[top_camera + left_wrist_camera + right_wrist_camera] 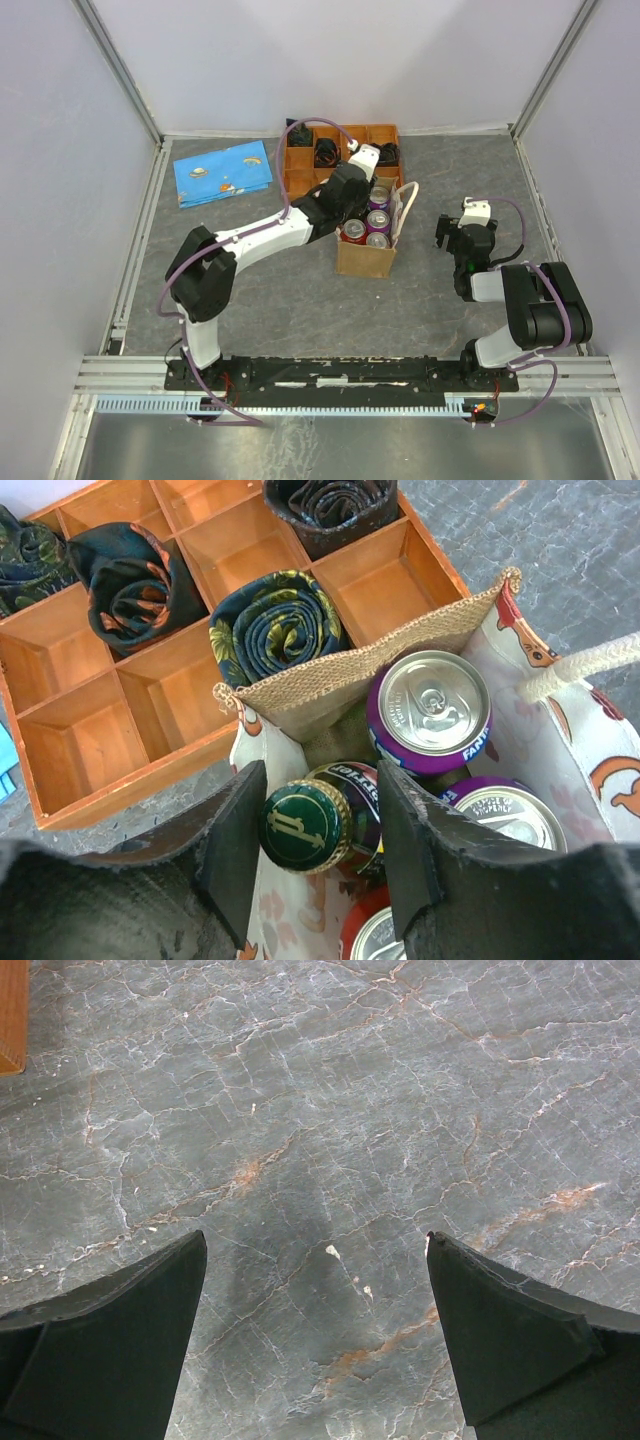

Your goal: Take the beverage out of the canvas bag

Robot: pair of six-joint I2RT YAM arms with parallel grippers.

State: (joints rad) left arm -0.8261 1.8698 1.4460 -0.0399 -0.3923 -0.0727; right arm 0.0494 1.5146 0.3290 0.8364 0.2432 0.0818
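My left gripper [320,825] is down in the mouth of the canvas bag [340,685], its jaws parted to either side of a bottle [305,825] with a green crown cap. A sliver of gap shows on the right side, so I judge it is not yet clamped. The bottle looks like glass: hard, smooth, probably heavy and slick. I'd take it on the neck just under the cap, so the cap's rim acts as a stop. It stands hard against a purple Fanta can [430,705], and the soft bag may rise with it. My fingers and the bag hide its body, its label is only partly legible, and my arm covers it in the top view. My right gripper [315,1260] hangs wide open over bare table [350,1110].
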